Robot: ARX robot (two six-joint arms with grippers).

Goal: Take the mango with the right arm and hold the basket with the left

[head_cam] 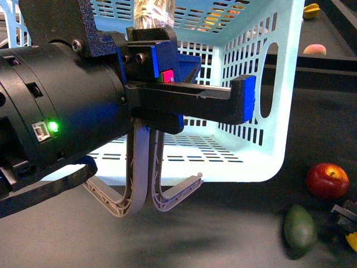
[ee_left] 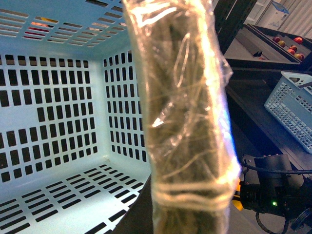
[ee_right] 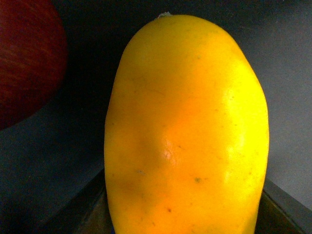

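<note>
The mango (ee_right: pixel 185 131) filled the right wrist view. The right gripper (head_cam: pixel 345 215) had its dark jaws lying against the fruit's two sides, closed on it as far as the fruit allowed. In the front view only a sliver of yellow showed at the picture's edge, to the right of the basket (head_cam: pixel 279 111) and clear of it, low by the dark table (head_cam: pixel 234 240). A red apple (head_cam: pixel 327 180) lay just off the basket's near right corner. A dark green fruit (head_cam: pixel 300 228) sat nearer the robot than the basket, close by the apple. The mango was beyond both, on the side away from the basket.

The left gripper (head_cam: pixel 215 95) stood at the basket's open front, its two grey-brown fingers hanging down toward the table. Whether its jaws were open, or gripped the basket, could not be told. A bundle wrapped in clear plastic (ee_left: pixel 185 117) rose close before the left wrist camera, with the basket's slotted inside behind it.
</note>
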